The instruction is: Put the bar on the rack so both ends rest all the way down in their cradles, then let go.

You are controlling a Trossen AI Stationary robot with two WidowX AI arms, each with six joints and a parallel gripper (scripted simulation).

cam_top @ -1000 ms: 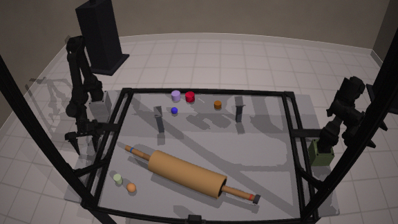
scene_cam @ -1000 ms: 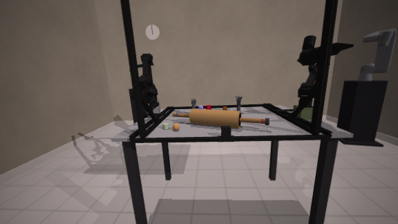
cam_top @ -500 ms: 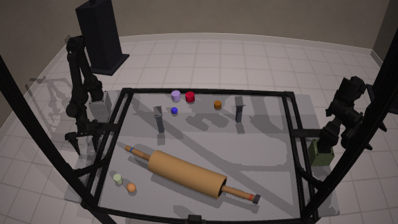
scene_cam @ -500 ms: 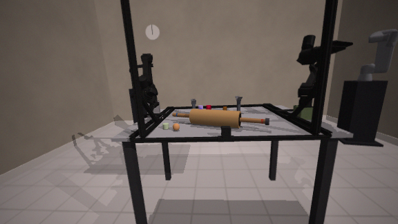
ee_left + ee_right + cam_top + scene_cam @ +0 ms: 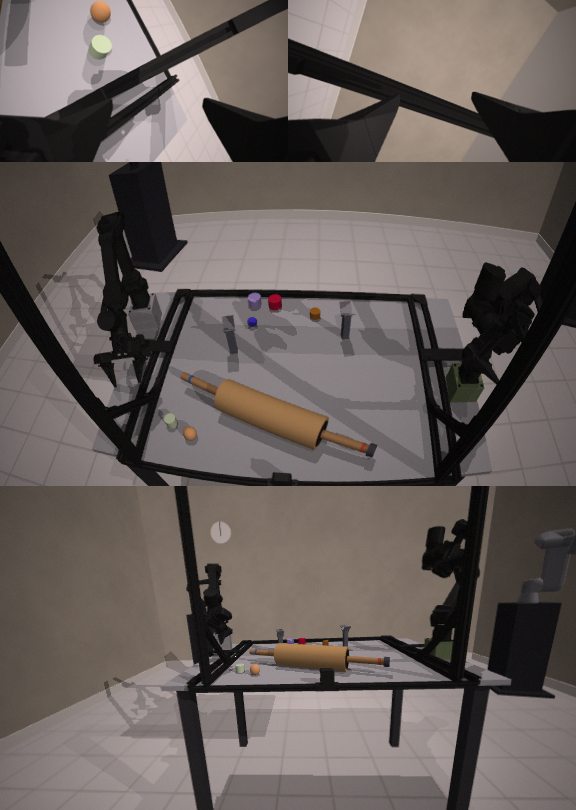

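The bar, a tan rolling pin point(image 5: 272, 410) with thin handles, lies diagonally on the table's front half; it also shows in the exterior view point(image 5: 311, 656). The rack is two grey cradle posts, one at the back left point(image 5: 230, 334) and one at the back right point(image 5: 345, 319). My left gripper point(image 5: 121, 367) is open and empty, outside the table's left frame rail, pointing down; its wrist view shows its spread fingers. My right gripper point(image 5: 505, 304) point(image 5: 435, 96) is raised high at the table's right side, open and empty, facing a wall and a frame bar.
Small pieces stand at the back: a lilac cylinder point(image 5: 254, 300), a red cylinder point(image 5: 274, 301), a blue ball point(image 5: 252, 321), an orange cylinder point(image 5: 315, 313). A pale green cylinder point(image 5: 170, 420) and an orange ball point(image 5: 190, 433) lie front left. A black frame surrounds the table. A green block point(image 5: 465, 383) is at the right.
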